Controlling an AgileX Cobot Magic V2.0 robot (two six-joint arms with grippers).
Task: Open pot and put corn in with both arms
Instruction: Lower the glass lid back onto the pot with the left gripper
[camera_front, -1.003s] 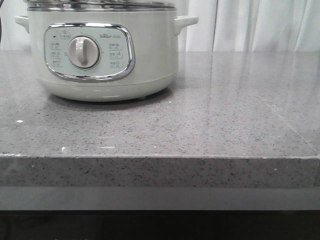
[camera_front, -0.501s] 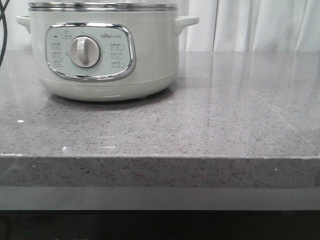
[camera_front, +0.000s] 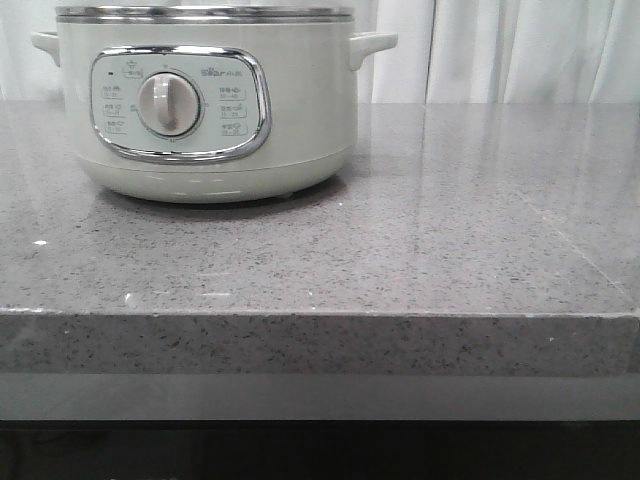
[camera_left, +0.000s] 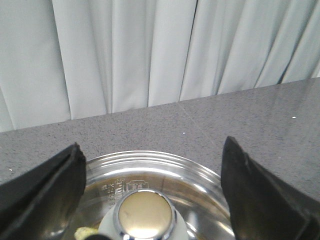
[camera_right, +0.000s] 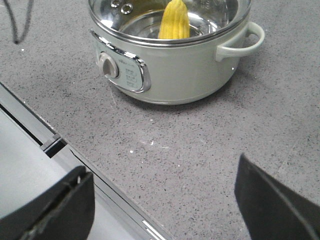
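Note:
The pale-green pot (camera_front: 300, 120) stands at the back left of the grey counter, dial panel facing me. In the right wrist view the pot (camera_right: 190, 65) holds the yellow corn (camera_right: 174, 20), which stands upright inside. The left wrist view looks down on a glass lid (camera_left: 200, 180) with a chrome knob (camera_left: 145, 215); a bit of corn (camera_left: 85, 233) shows through the glass. My left gripper (camera_left: 151, 145) is open, its fingers well apart on either side of the knob and touching nothing. My right gripper (camera_right: 162, 167) is open and empty over the counter's front edge, away from the pot.
The grey speckled counter (camera_front: 420, 250) ends in a front edge (camera_front: 320, 315). White curtains (camera_front: 520, 50) hang behind it. A dark cable (camera_right: 17, 25) hangs in the air beside the pot. No arm shows in the front view.
The blurred steel bands seen on the pot's top a second ago have settled into one sharp rim. A dark cable at the upper left half a second ago has left the front view.

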